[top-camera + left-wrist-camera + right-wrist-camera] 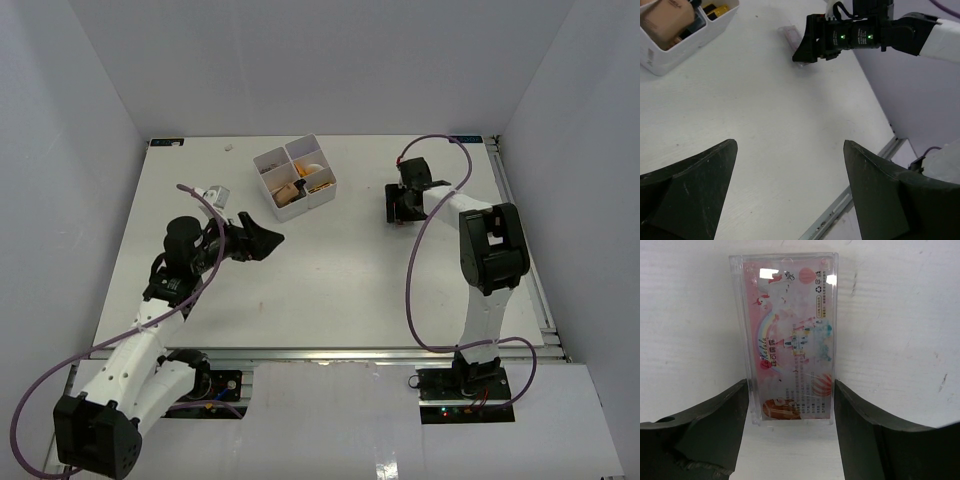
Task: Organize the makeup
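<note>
A clear pinkish packet (pixel 790 330) with cartoon print lies flat on the white table. My right gripper (pixel 791 385) straddles its near end, and both dark fingers touch its long sides. In the left wrist view the packet (pixel 790 36) pokes out from under the right gripper (pixel 802 54). From above, the right gripper (pixel 400 212) hides the packet. My left gripper (pixel 262 238) hovers wide open left of centre, and nothing lies between its fingers (pixel 715 170). More makeup sits in the white box (pixel 310 201): a skin-tone bottle (pixel 667 22) and yellow-black pieces (pixel 715 9).
The four-compartment box wall (pixel 670 62) stands at the back centre of the table. A small silvery-white camera mount sits by the left arm's cable. The metal table edge (pixel 850 200) runs along the near side, and white walls close in the left, back and right.
</note>
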{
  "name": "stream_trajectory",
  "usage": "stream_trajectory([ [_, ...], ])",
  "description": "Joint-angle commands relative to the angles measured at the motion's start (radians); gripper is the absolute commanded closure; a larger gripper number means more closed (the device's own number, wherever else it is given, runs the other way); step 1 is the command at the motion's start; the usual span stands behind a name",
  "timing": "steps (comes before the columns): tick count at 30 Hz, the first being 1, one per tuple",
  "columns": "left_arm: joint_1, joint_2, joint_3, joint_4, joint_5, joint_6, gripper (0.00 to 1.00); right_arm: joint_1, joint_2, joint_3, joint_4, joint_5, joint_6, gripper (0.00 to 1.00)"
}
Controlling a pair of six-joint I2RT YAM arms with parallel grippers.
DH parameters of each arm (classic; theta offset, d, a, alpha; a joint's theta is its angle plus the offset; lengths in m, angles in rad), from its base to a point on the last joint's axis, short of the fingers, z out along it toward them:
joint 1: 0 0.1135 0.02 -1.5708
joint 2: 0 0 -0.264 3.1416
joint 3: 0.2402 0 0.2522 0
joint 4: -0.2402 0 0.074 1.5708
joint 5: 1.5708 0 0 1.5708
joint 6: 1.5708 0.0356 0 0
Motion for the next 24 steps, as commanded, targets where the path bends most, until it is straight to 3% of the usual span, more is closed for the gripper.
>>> stream_trajectory([
  [1, -0.002, 0.021, -0.043, 0.195, 0.146, -0.210, 0.02, -0.001, -0.117, -0.065, -0.013, -0.156, -0.128, 0.87],
  [3, -0.021, 0.049, -0.050, 0.228, 0.148, -0.268, 0.02, -0.001, -0.187, -0.110, -0.013, -0.265, -0.187, 0.92],
  [11, -0.246, 0.240, 0.053, 0.284, 0.008, -0.303, 0.02, -0.001, -0.504, -0.291, -0.034, -0.609, -0.476, 0.92],
  [18, -0.367, 0.476, 0.220, 0.301, -0.046, -0.323, 0.02, -0.001, -0.744, -0.398, -0.049, -0.717, -0.613, 0.92],
  [24, -0.421, 0.588, 0.339, 0.281, -0.046, -0.314, 0.02, -0.001, -0.869, -0.462, -0.068, -0.753, -0.671, 0.92],
])
